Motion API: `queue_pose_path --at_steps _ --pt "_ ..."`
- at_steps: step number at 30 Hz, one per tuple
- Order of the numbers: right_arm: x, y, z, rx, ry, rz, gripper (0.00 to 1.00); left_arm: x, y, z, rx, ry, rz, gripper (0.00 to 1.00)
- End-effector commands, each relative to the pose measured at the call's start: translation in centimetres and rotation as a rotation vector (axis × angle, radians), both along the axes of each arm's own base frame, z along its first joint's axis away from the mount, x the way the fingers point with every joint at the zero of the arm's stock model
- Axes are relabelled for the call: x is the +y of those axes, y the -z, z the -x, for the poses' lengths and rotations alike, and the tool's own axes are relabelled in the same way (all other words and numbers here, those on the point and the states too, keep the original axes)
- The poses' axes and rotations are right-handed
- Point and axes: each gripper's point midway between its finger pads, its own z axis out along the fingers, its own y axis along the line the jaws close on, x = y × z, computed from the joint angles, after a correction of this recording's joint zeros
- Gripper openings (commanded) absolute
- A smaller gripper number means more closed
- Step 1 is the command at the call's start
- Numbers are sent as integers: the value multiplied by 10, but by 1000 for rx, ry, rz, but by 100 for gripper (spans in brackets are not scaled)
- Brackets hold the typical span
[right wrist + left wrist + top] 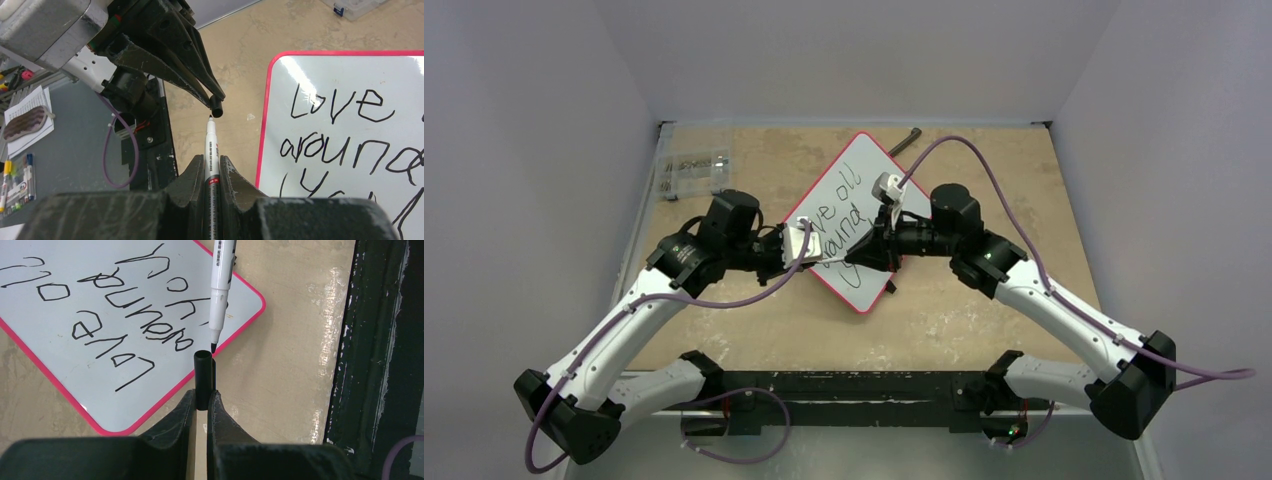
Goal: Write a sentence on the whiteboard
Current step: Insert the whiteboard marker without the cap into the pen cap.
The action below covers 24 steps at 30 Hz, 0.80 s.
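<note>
High rear view down over the table (pixel 944 320); close wrist views nose to nose (whiteboard (pixel 864 160) in all three).

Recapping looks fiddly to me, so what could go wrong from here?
1. The marker tip looks slightly off the cap mouth. A push now could catch the rim and miss.
2. The left pincer grips only the cap's lower end, so a push might tilt it or slip it out.
3. Both hang near the board. A dropped marker could smear the sentence.
</note>
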Motion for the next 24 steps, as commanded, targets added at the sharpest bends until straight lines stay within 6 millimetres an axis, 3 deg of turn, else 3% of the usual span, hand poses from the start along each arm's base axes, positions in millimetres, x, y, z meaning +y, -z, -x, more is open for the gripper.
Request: queue_pose_path --at_steps 1,16,24 --pt "6 -24 -5 -67 2 -36 0 -6 -10 0 -46 36 39 0" --pt "13 -23 -8 -64 -4 -36 0 -6 -9 1 -52 39 40 0" --pt "4 -31 -10 -95 54 -30 0 -5 -8 -1 -57 29 31 0"
